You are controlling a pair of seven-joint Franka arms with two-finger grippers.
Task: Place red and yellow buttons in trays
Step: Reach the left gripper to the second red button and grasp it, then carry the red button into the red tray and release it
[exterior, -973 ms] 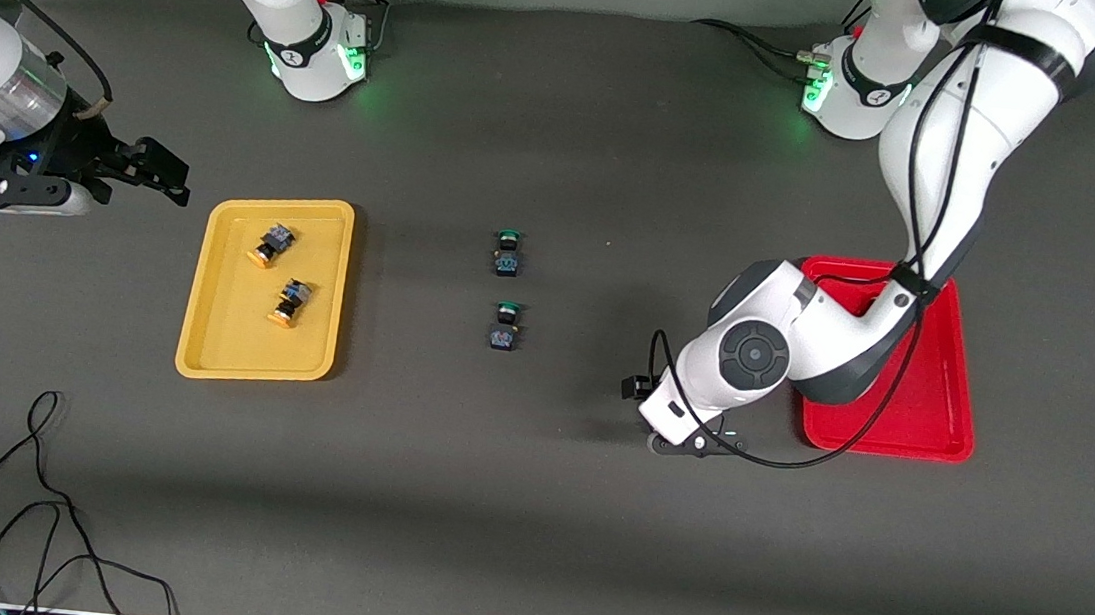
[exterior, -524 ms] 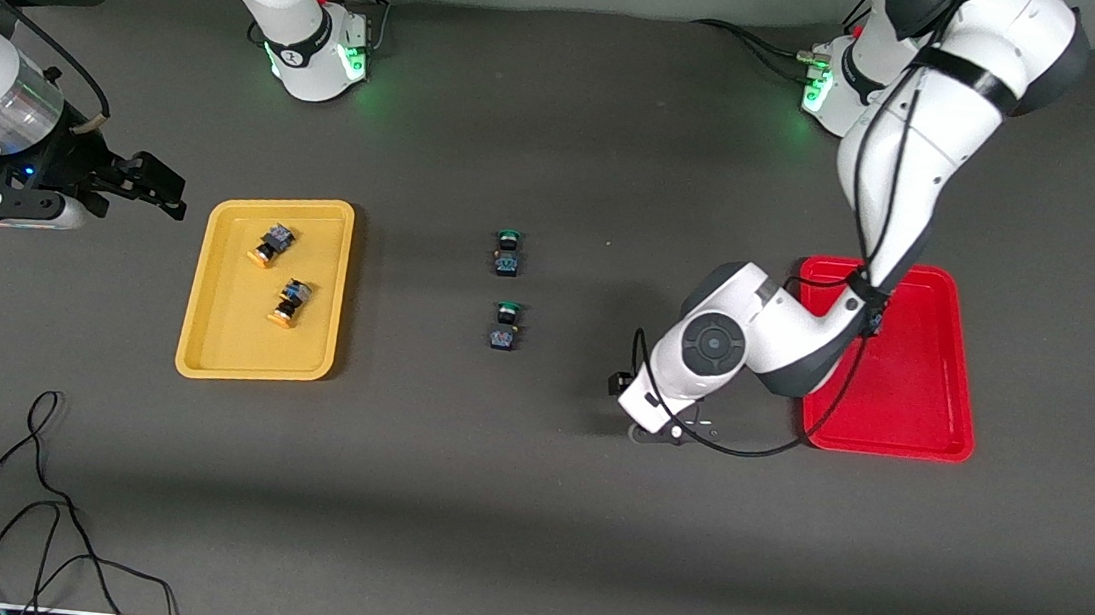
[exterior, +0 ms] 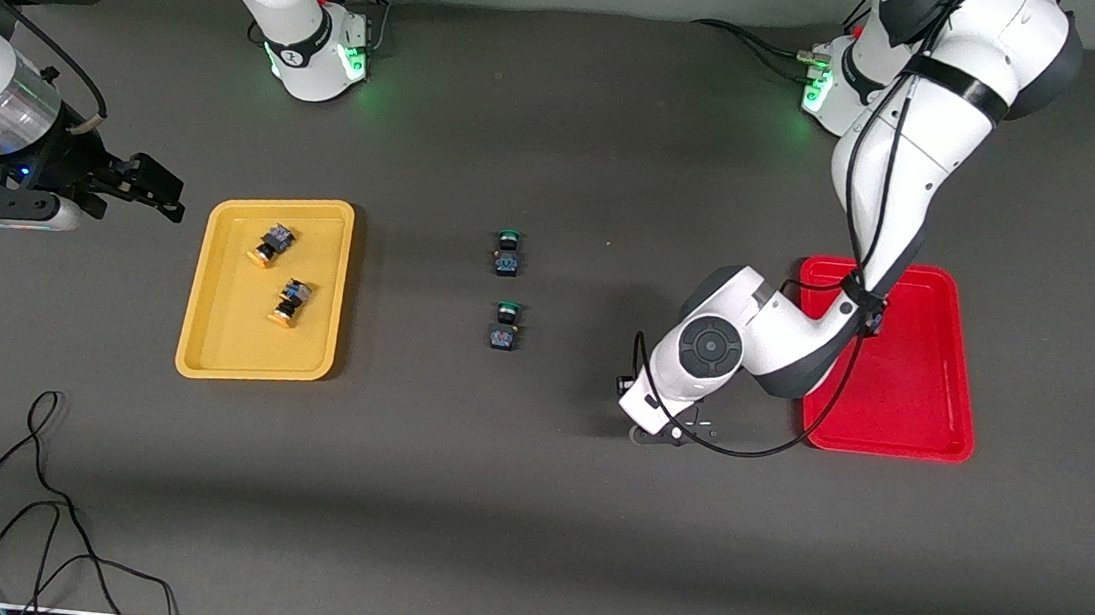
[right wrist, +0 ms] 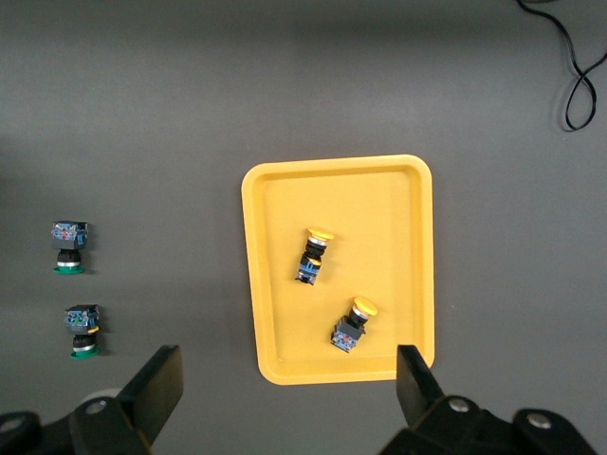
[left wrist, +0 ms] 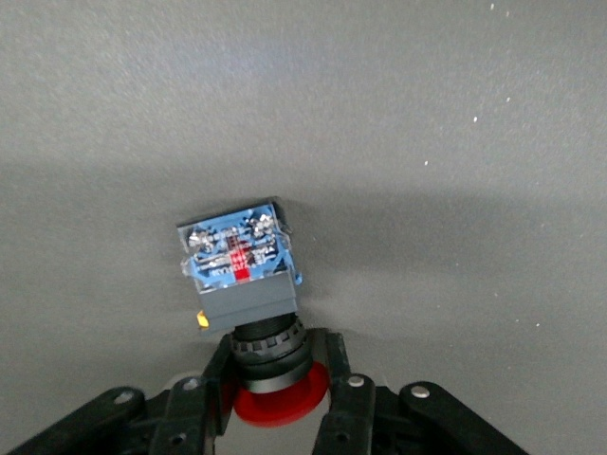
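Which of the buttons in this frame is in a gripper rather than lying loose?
The red-capped button, between the fingers of the left gripper. The two yellow-capped buttons lie in the yellow tray.

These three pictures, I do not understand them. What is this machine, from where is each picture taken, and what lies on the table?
Two white robot arms work at a grey table. The wide picture comes from a high camera facing them; the other two come from cameras on the arms' wrists. The left gripper is low over the table beside the red tray, shut on a red-capped button. The right gripper, open, waits beside the yellow tray, which holds two yellow-capped buttons. Two green-capped buttons stand between the trays.
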